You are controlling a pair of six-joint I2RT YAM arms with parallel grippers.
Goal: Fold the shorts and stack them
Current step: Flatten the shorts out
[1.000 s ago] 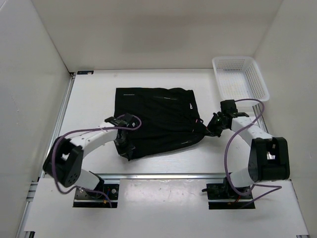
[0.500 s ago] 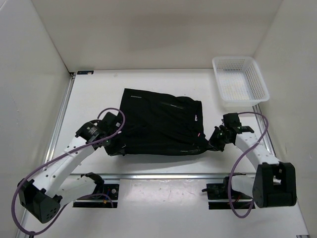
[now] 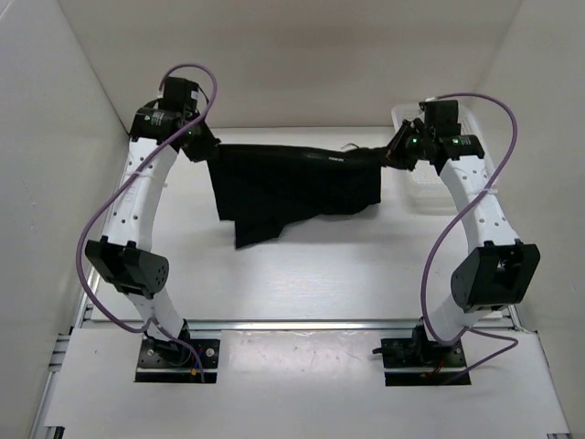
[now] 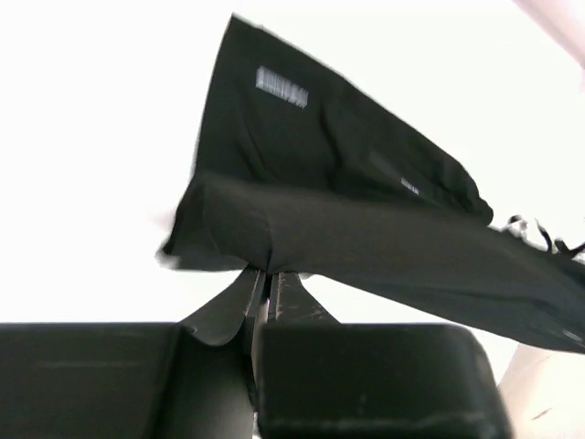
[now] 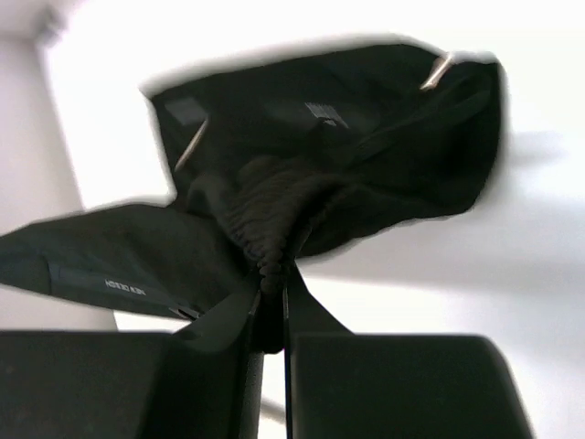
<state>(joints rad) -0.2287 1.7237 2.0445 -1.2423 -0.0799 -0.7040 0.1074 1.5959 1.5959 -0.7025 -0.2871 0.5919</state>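
The black shorts (image 3: 292, 183) hang in the air between both raised arms, stretched from left to right with the lower edge drooping toward the table. My left gripper (image 3: 208, 149) is shut on the left end of the shorts (image 4: 384, 238). My right gripper (image 3: 393, 154) is shut on the gathered waistband at the right end of the shorts (image 5: 274, 210). In the left wrist view my gripper (image 4: 265, 274) pinches a fabric edge. In the right wrist view my gripper (image 5: 271, 285) pinches the ribbed band.
A white mesh basket (image 3: 475, 146) stands at the back right, partly behind the right arm. White walls enclose the table on the left, back and right. The arms' purple cables loop above both wrists.
Both arms have lifted the shorts from the table front and carried them up and toward the back. The shorts now hang stretched between the grippers instead of lying flat.
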